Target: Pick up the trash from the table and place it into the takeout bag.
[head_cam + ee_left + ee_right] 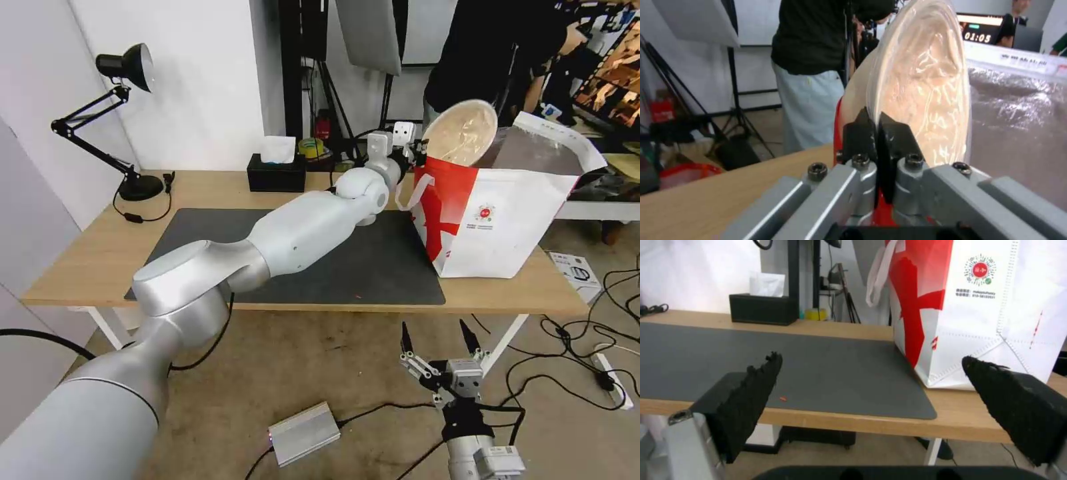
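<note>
Over the takeout bag's [497,227] open mouth, the beige lidded bowl [460,132] hangs tilted on edge, its rim pinched by the left gripper [878,133]. A thin rim grip could slip, or the bowl could catch the bag's wall and tip it. Below the table [93,257], the right gripper [437,345] idles, spread wide.

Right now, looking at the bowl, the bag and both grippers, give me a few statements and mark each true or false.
1. The left gripper is shut on the bowl. True.
2. The bowl sits flat on the mat. False: it is held tilted on edge above the bag opening.
3. The right gripper is open, low in front of the table. True.
4. The bag lies on its side. False: it stands upright on the table.
5. The tissue box is inside the bag. False: it stands on the table's far edge.
</note>
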{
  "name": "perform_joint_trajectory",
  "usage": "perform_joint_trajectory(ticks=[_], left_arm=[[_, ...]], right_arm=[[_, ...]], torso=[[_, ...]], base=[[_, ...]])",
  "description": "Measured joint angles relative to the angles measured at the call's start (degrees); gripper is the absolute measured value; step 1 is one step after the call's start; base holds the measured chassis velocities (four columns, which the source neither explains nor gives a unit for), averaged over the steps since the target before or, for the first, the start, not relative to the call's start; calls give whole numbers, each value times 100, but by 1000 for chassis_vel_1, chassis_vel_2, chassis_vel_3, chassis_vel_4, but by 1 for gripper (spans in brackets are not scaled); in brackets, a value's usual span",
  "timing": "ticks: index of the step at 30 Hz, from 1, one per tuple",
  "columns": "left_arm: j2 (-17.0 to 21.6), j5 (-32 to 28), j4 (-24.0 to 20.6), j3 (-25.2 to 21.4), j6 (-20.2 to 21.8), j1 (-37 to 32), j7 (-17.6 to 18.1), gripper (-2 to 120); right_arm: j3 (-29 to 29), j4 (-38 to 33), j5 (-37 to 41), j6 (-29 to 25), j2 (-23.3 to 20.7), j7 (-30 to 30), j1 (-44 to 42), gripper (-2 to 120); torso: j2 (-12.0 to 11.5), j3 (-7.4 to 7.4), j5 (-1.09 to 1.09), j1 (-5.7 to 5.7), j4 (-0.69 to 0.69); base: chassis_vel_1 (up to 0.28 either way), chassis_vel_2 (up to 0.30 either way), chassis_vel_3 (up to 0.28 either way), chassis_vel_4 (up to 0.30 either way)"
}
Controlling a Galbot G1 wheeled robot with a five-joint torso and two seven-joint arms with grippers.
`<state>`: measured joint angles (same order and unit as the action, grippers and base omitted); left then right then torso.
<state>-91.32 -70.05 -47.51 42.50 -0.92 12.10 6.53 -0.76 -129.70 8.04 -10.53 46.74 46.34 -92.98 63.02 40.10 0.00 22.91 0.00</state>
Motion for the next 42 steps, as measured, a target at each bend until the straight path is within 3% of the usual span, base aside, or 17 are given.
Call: perform_joint_trajectory(ticks=[8, 18, 22, 27, 29, 31, 42], left_arm=[[1, 371, 101, 179, -59, 71, -68, 0], [7, 759, 15, 226, -276, 82, -511, 0], [11, 1037, -29, 225, -399, 105, -577, 17], [12, 1062, -146, 226, -430, 122, -620, 29], [12, 1081, -214, 279, -472, 164, -643, 41], [13, 1100, -220, 302, -494, 178, -651, 45], [55, 1161, -362, 417, -541, 278, -664, 86]], right_arm=[[0, 0, 0, 0, 0, 0, 0, 100], [0, 0, 0, 0, 0, 0, 0, 100], [0, 0, 0, 0, 0, 0, 0, 100], [0, 0, 0, 0, 0, 0, 0, 100], [0, 0, 0, 0, 0, 0, 0, 100], [0, 0, 0, 0, 0, 0, 0, 100], [0, 0, 0, 0, 0, 0, 0, 100]], torso=[[0, 0, 0, 0, 0], [0, 0, 0, 0, 0], [0, 0, 0, 0, 1], [0, 0, 0, 0, 0], [0, 0, 0, 0, -1], [0, 0, 0, 0, -1], [0, 0, 0, 0, 0]], base=[[0, 0, 0, 0], [0, 0, 0, 0], [0, 0, 0, 0], [0, 0, 0, 0], [0, 0, 0, 0], [0, 0, 0, 0], [0, 0, 0, 0]])
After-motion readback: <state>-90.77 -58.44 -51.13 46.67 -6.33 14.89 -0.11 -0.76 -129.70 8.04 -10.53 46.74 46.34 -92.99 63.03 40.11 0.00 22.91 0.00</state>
